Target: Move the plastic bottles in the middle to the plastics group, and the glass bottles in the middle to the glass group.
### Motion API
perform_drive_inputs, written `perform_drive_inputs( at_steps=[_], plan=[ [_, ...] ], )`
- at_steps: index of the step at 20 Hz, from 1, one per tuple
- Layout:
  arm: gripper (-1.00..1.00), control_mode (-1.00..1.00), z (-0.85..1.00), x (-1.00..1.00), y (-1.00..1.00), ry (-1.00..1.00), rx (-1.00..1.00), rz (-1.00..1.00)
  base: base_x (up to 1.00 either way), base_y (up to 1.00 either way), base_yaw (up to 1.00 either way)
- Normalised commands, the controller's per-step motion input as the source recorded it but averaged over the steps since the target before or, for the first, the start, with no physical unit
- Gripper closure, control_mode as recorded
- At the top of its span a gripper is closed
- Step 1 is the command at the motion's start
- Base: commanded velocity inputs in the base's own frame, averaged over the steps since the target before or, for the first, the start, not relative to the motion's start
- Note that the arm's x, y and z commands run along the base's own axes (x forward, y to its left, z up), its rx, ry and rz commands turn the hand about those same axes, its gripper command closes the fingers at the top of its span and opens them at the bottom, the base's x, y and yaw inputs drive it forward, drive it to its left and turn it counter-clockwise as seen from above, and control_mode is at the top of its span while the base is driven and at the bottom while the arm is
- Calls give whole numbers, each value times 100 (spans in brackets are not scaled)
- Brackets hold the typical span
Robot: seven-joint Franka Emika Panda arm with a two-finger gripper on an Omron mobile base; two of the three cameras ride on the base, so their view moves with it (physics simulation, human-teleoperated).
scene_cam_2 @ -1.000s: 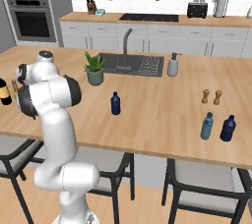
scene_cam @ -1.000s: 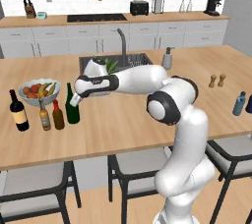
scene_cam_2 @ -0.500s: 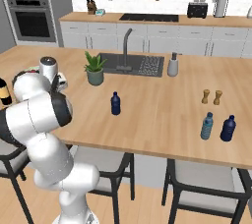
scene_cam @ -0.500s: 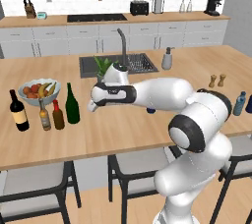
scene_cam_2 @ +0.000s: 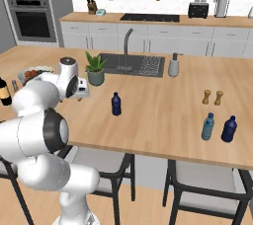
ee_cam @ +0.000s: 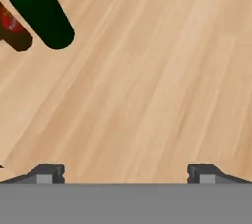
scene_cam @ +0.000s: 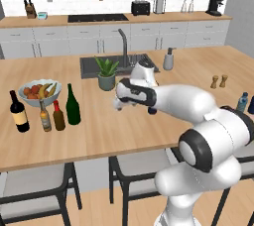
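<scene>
A: How were the fingers seen?

B: The gripper (ee_cam: 125,171) was seen spread wide in the hand view, one tip near each side of the bottom edge, bare wood of the counter (ee_cam: 162,80) between them. Nothing was held and nothing was touched. In the left base view the gripper (scene_cam: 118,105) was seen low over the counter (scene_cam: 99,131), just in front of the potted plant (scene_cam: 106,73); its tips could not be made out there.

A: The glass bottles?

B: The green wine bottle (scene_cam: 73,104) was seen upright, dark green, tall, narrow-necked. The brown bottle (scene_cam: 58,116) with a red cap was seen just beside it, shorter. Beside that the slim amber bottle (scene_cam: 45,117) with a pale label was noted, then the black wine bottle (scene_cam: 19,111) with a cream label, a little apart. All four were lined up in front of the fruit bowl (scene_cam: 39,91). In the hand view the green wine bottle (ee_cam: 37,9) and the brown bottle (ee_cam: 12,31) were caught at the upper left, well apart from the tips.

A: The plastic one?

B: The deep-blue bottle (scene_cam_2: 116,104) was seen upright mid-counter, small, dark-capped, to the right of the hand in the right base view. The plastics group was seen near the right end of the counter: the light-blue bottle (scene_cam_2: 208,127) with a dark cap, and the darker blue bottle (scene_cam_2: 229,129) just beside it, well apart from the deep-blue bottle. The salt and pepper shakers (scene_cam_2: 212,97) were noted behind them.
</scene>
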Motion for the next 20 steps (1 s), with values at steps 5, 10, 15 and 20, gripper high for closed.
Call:
perform_drive_inputs(
  at_steps=[5,10,15,20],
  plan=[
    [-100,-100,4,-7,-83,23,-6,-43,0,0,0],
    [-100,-100,0,2,-79,12,-22,-42,0,0,0],
    [-100,-100,0,5,-78,5,-19,-40,0,0,0],
    [-100,-100,0,-33,-63,-6,10,-9,0,0,0]
  ],
)
